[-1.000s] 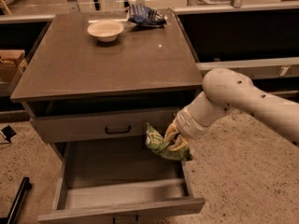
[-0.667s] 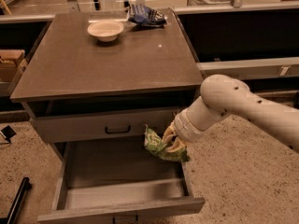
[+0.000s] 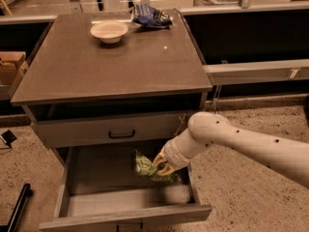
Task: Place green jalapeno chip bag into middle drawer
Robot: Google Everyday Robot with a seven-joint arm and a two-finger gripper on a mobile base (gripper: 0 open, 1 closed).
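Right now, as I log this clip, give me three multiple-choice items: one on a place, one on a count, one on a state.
1. Where is the green jalapeno chip bag? A on the floor; B in the open middle drawer; C on a shelf.
2. How many things lie on the cabinet top? A two; B four; C none.
3. The pincer is: A open and empty; B shut on the bag; C out of view.

Key: B, the bag is low at the drawer's right side; A, a bowl and a dark blue chip bag; B, the pincer, down in the drawer, clamps the bag.

High front view, pincer (image 3: 160, 165) low centre
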